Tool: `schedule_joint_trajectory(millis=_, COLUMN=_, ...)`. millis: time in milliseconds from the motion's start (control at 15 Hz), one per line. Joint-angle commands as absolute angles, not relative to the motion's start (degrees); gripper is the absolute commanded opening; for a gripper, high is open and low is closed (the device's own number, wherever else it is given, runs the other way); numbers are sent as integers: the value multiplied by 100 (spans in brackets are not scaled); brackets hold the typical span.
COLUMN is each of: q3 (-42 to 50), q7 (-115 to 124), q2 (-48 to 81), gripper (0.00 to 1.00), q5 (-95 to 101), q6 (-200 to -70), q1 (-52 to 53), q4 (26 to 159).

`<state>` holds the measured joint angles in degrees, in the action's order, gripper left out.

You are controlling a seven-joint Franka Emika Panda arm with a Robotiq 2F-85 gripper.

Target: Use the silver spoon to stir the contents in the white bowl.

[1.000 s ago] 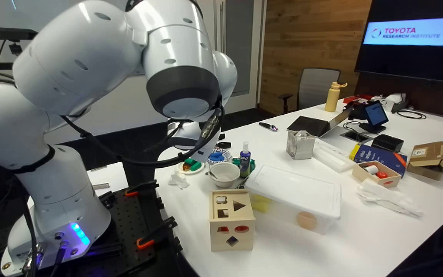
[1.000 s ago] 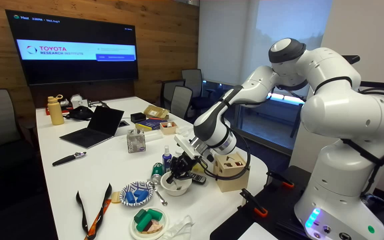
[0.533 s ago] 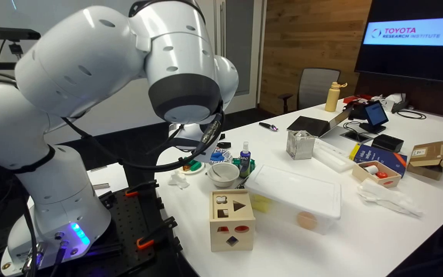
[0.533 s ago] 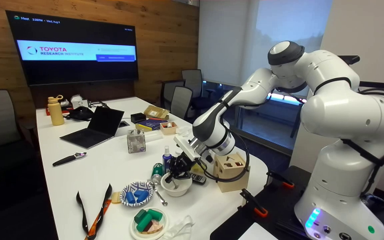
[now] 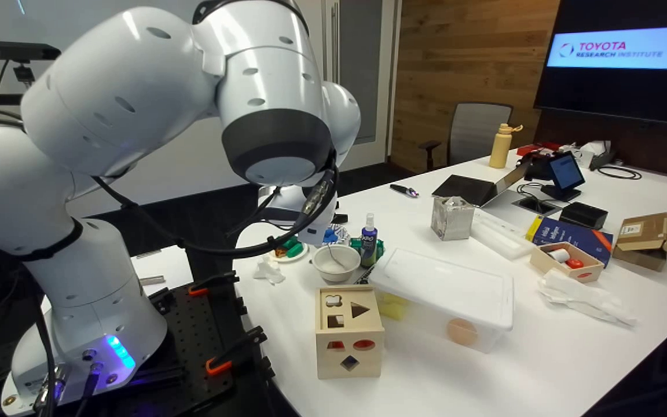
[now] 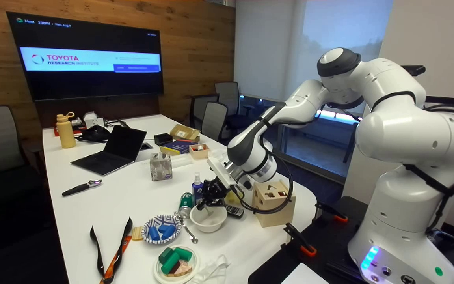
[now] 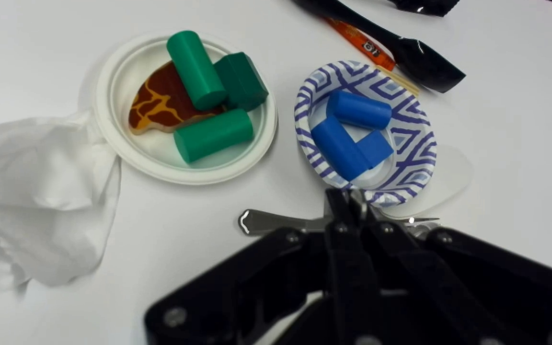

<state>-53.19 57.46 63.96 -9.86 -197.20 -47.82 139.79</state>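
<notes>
The white bowl rests on the table in both exterior views, with the silver spoon leaning inside it. Just over the bowl's far rim in an exterior view, my gripper is shut on the spoon's upper end, and the rest of the spoon reaches down into the bowl. In the wrist view the fingertips of the gripper pinch the shiny spoon handle; the bowl is out of that view. I cannot make out the contents inside the bowl.
Close by are a green can, a spray bottle, a remote and a wooden shape cube. A fork, a patterned bowl of blue blocks and a white plate with green blocks lie nearby.
Held by my gripper, the spoon has swung across the bowl's inside, from leaning at one side to near the middle. The gripper has moved slightly at the same height; the bowl stays about where it was.
</notes>
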Motion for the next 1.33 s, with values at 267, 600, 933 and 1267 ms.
schedule_joint_trajectory(millis=267, q3=-5370, q7=5979, q2=5848, gripper=1, q5=-1638, q6=-19574, q1=-4683, q4=14286)
schedule_joint_trajectory(millis=600, q3=-5659, q7=5690, q2=6272, gripper=1, q5=-1295, q6=-19498, q1=-4964, q4=14293)
schedule_joint_trajectory(millis=933, q3=-5605, q7=5563, q2=6227, gripper=1, q5=-1114, q6=-19622, q1=-4817, q4=14173)
schedule_joint_trajectory(millis=1267, q3=-5309, q7=5440, q2=5955, gripper=1, q5=-1267, q6=-19656, q1=-4630, q4=13968)
